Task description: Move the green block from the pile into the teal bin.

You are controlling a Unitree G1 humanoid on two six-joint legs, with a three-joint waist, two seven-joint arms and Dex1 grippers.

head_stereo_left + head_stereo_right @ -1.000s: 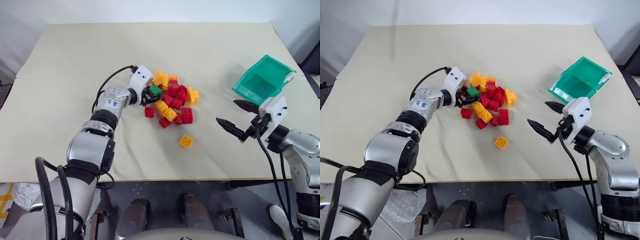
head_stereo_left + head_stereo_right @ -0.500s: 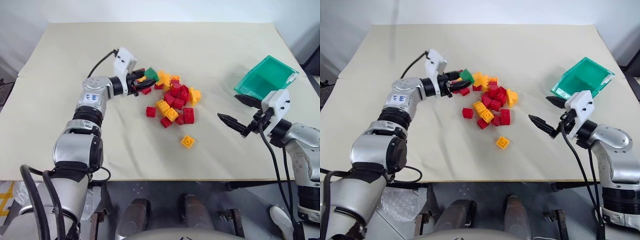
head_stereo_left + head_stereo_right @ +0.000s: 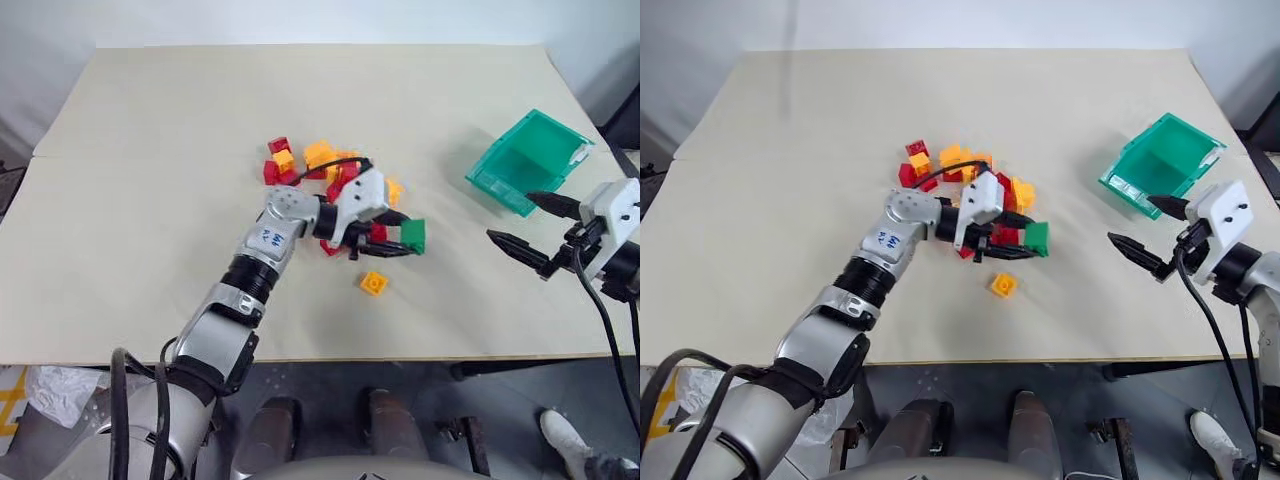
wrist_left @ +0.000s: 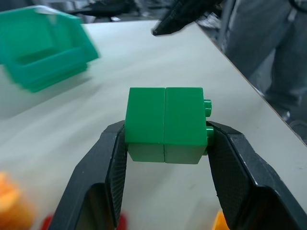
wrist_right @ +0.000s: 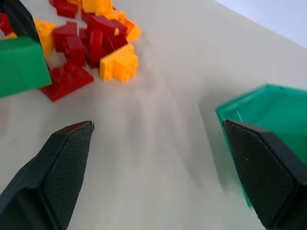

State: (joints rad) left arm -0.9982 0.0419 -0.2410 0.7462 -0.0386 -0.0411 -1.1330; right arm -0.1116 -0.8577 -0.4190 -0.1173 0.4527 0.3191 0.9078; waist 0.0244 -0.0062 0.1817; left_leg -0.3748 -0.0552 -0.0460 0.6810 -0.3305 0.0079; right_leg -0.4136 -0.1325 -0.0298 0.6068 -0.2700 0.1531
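The green block [image 3: 413,237] hangs just above the table, right of the pile [image 3: 318,155] of red and yellow-orange bricks. My left gripper [image 3: 404,237] is shut on the green block [image 4: 165,124], a finger on each side, studs pointing sideways. The arm lies across the pile and hides part of it. The teal bin [image 3: 527,160] stands at the far right, its cut-out front facing the pile. My right gripper [image 3: 511,218] hovers open in front of the bin, nothing between its fingers [image 5: 67,158]. A wide stretch of bare table separates the block from the bin [image 4: 43,52].
A lone yellow-orange brick [image 3: 374,283] lies in front of the held block. A few bricks [image 3: 277,160] sit apart at the pile's far left. The table's right edge runs just past the bin. A person's legs [image 4: 273,52] stand beyond the front edge.
My left gripper has swung with the green block from the pile's far left, across it, to its right side. Some bricks were pushed about. My right gripper has drifted slightly right.
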